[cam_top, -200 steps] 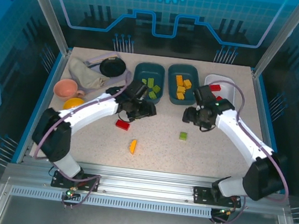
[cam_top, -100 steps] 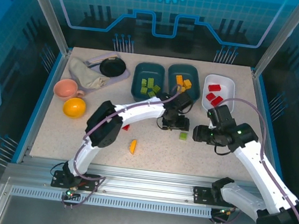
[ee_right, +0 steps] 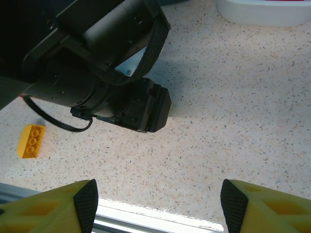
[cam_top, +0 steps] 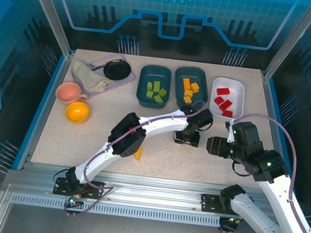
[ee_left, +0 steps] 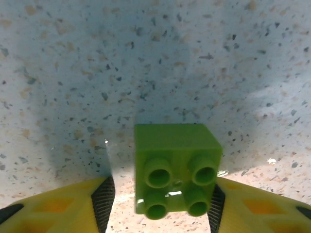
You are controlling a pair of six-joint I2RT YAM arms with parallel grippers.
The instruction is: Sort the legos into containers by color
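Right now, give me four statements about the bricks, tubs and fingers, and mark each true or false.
1. A green brick sits on the table between the fingers of the left gripper. True.
2. The white tub holds green bricks. False: it holds red bricks; the sorted green bricks are in the left teal tub.
3. The right gripper grips an orange brick. False: its fingers are open with nothing between them; the orange brick lies on the table.
4. The middle teal tub holds orange-yellow bricks. True.
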